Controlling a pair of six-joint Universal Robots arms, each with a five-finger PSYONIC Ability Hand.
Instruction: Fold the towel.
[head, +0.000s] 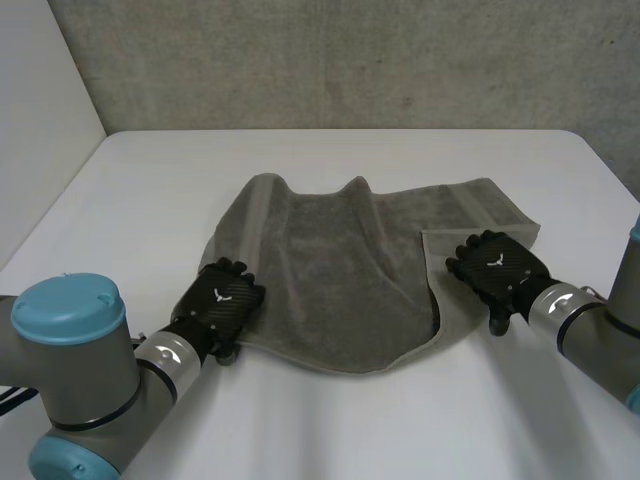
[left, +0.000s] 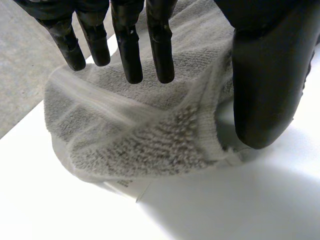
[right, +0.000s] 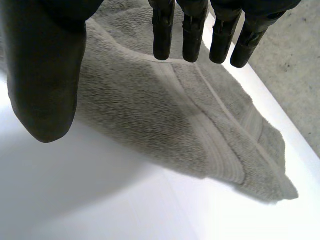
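The grey towel (head: 340, 270) lies rumpled on the white tabletop (head: 150, 200). The left hand (head: 222, 300) is at its near left corner and the right hand (head: 497, 265) at its right edge. Both have straight fingers, thumbs apart, gripping nothing.

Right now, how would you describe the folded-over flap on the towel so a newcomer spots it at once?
On the white table lies a grey towel between the two hands. Its flap is at the end under the right hand: a paler layer doubled over the towel with a straight edge, unlike the rumpled end by the left hand.
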